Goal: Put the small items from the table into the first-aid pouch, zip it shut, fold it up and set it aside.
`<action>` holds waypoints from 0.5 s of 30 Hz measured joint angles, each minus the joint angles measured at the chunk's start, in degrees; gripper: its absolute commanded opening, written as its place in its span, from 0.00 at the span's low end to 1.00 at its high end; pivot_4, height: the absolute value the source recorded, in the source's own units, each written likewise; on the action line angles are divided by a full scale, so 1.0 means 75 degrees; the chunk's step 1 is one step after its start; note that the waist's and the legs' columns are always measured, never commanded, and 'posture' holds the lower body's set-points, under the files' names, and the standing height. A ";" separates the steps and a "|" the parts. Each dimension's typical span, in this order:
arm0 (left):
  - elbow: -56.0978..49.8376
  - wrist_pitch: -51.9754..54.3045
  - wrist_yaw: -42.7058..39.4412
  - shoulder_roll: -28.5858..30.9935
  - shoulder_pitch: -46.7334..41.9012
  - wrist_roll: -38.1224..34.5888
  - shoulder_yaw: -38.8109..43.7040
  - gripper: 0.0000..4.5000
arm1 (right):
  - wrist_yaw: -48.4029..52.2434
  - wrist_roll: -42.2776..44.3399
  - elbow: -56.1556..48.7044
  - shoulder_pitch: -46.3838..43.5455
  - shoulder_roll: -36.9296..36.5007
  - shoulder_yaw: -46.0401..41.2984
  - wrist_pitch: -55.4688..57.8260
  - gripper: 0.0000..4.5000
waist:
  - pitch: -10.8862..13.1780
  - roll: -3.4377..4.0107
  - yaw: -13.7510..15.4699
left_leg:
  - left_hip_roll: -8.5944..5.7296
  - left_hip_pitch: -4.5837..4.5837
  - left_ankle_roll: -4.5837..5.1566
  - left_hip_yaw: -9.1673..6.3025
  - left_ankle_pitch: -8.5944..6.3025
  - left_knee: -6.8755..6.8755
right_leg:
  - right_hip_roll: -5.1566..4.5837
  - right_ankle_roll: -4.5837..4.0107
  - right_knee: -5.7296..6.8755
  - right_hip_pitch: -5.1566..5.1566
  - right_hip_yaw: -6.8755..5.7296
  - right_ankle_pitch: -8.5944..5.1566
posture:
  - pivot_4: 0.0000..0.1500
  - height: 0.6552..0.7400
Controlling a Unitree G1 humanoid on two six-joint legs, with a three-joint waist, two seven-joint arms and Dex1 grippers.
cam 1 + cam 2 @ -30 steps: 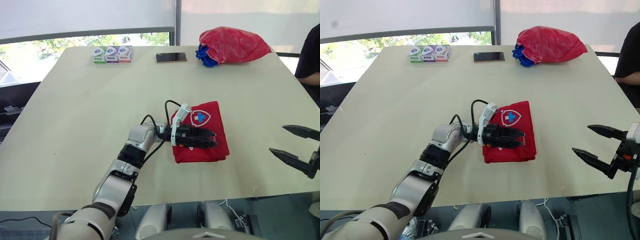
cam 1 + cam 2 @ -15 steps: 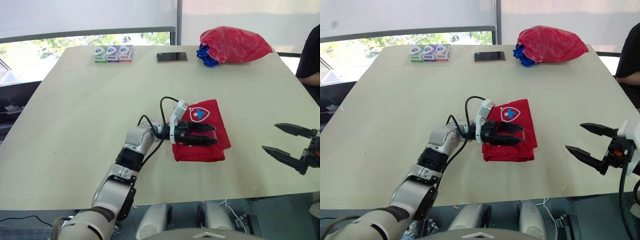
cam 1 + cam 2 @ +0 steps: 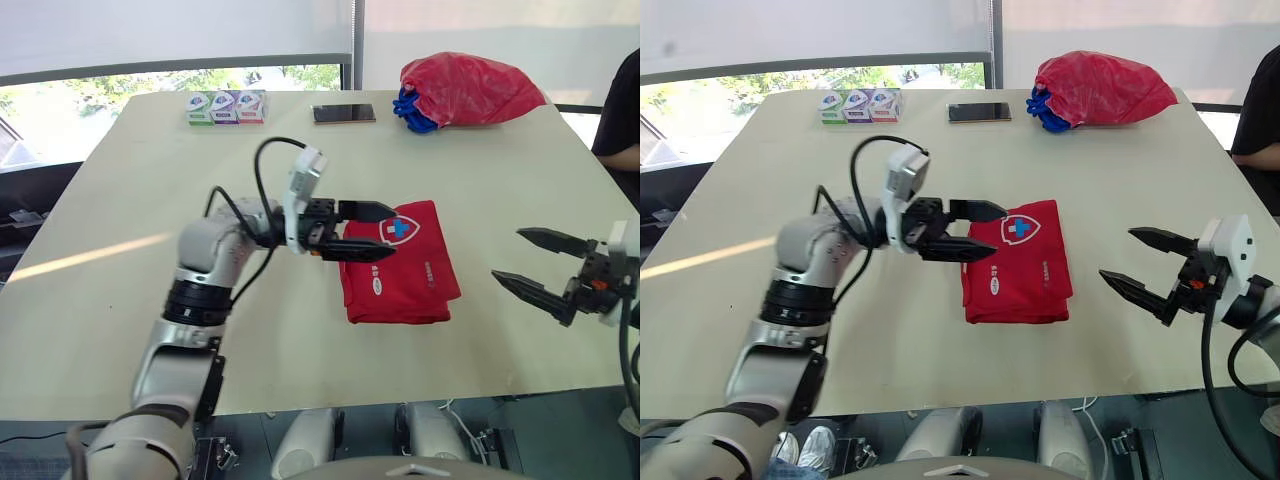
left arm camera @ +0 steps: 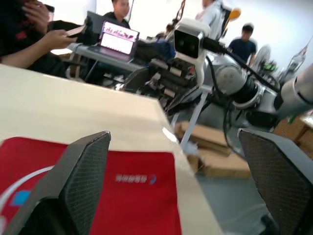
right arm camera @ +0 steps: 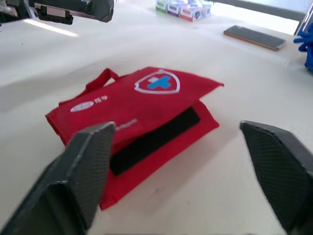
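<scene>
The red first-aid pouch point(image 3: 400, 262) lies folded flat near the table's middle, its white shield with a blue cross facing up. My left gripper point(image 3: 393, 230) hovers open above the pouch's left edge, holding nothing. My right gripper point(image 3: 507, 254) is open and empty to the pouch's right, fingers pointing at it. In the right wrist view the pouch point(image 5: 142, 107) shows a black strip along its open side. The left wrist view looks over the pouch point(image 4: 122, 196) between the fingers point(image 4: 83, 171). Three small boxes point(image 3: 225, 107) stand at the far left.
A phone point(image 3: 343, 114) lies at the back centre. A red plastic bag with blue gloves point(image 3: 465, 90) sits at the back right. A person in black point(image 3: 620, 110) sits beyond the right edge. Bare tabletop point(image 3: 150, 200) surrounds the pouch.
My left gripper has lifted off the pouch and drawn back to the left. My right gripper has moved left, closer to the pouch. The pouch stays put.
</scene>
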 measured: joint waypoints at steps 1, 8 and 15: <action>0.0001 -0.0061 -0.0012 0.0085 -0.0013 0.0070 0.0002 1.00 | -0.0003 -0.0002 0.0000 0.0001 0.0001 0.0027 0.0000 0.48 | 0.0000 0.0000 0.0007 | -0.0001 0.0000 0.0000 0.0000 0.0000 0.0000 | -0.0001 0.0000 -0.0001 0.0000 0.0000 0.0000 | 1.00 1.00; 0.0092 -0.1149 0.0790 -0.0611 -0.0282 0.1154 -0.0583 1.00 | 0.0065 -0.0025 0.0001 0.0064 -0.0007 0.0117 -0.0028 0.41 | 0.0004 -0.0007 0.0053 | -0.0005 -0.0008 0.0001 -0.0005 0.0000 0.0004 | -0.0003 0.0002 -0.0005 0.0003 -0.0002 0.0002 | 1.00 1.00; 0.1163 -0.2450 0.1348 -0.1724 -0.0679 0.2736 -0.1997 1.00 | 0.0414 0.0022 -0.0025 0.0798 -0.0523 -0.0464 0.0128 0.99 | 0.0006 -0.0009 -0.0007 | -0.0003 -0.0006 0.0002 0.0000 0.0000 0.0002 | 0.0004 0.0002 -0.0004 0.0001 0.0000 0.0002 | 1.00 1.00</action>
